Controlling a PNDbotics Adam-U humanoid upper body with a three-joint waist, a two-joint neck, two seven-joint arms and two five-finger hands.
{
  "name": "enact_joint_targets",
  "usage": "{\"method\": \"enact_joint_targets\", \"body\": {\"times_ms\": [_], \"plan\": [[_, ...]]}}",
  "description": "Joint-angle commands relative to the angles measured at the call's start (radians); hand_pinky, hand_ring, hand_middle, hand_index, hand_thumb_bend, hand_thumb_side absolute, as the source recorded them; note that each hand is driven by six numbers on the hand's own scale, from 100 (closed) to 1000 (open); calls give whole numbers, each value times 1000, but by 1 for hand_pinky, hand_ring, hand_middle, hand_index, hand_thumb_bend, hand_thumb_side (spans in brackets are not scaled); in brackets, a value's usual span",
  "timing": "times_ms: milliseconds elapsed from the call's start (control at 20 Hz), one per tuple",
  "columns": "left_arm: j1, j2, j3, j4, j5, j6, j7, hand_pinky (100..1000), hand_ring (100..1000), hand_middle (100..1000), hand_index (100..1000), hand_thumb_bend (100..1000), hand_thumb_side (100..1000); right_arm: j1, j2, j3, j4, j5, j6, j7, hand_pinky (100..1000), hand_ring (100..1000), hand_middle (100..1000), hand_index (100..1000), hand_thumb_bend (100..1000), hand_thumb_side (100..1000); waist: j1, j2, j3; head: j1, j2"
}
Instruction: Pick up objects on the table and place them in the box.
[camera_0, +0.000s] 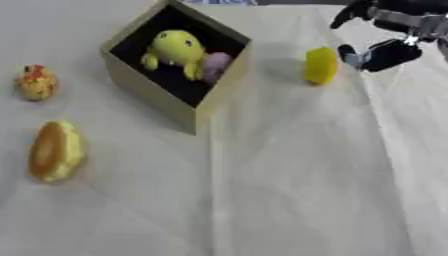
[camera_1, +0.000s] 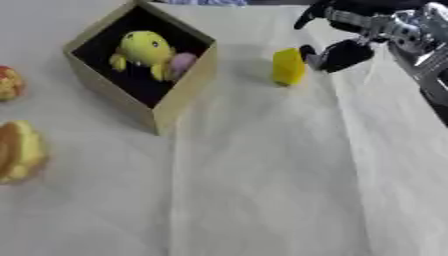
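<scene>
Nearest to me: an orange-yellow oval object (camera_0: 56, 151) lies on the white table cloth (camera_0: 289, 190) at my lower left; in the right eye view it is cut off by the left edge. I can't make out what it is beyond its colour and rounded shape.

Small left object: a yellow thing with red on top (camera_0: 36, 82) sits farther back on the left, well apart from the box; too blurred for me to name.

Box: the tan box (camera_0: 149, 85) with a dark inside stands at upper left, turned so one corner points toward me. Inside I see a yellow plush toy (camera_0: 178, 49) and, touching its right side, a small pink object (camera_0: 216, 64) partly hidden by the box wall.

Yellow piece: a yellow object (camera_0: 321, 65) stands on the cloth to the right of the box, apart from it and just left of my right hand.

Right hand fingers: the right hand (camera_1: 343, 53) has its fingers spread apart, one dark finger (camera_1: 308, 19) reaching up-left, the thumb lower. It holds nothing. The nearest tip is just beside the yellow object; I cannot tell whether it touches it.

Right hand pose: the arm comes in from the upper right corner, silver wrist joints (camera_1: 411, 30) showing, palm facing left toward the yellow object. The forearm is cut off by the frame edge.

Left hand: I see it in neither view.
</scene>
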Motion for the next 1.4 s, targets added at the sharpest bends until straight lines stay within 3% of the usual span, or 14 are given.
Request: {"method": "enact_joint_targets", "body": {"times_ms": [50, 700, 1400], "plan": [[-7, 16, 6, -18, -2, 1, 0, 905, 832, 826, 896, 258, 715, -20, -24, -22, 20, 0, 7, -15, 946, 1000, 915, 988, 100, 343, 3, -21, -2, -5, -15], [-11, 11, 6, -18, -2, 0, 2, 904, 832, 827, 895, 253, 716, -72, 46, -16, 173, 52, -15, -4, 947, 1000, 911, 1000, 100, 413, 13, 3, 5, -12, -28], [-13, 7, 5, -18, -6, 2, -1, 904, 831, 825, 891, 248, 718, -86, 57, -24, 127, -32, 0, 3, 943, 1000, 899, 1000, 100, 456, 12, 26, 7, -8, -32]]}}
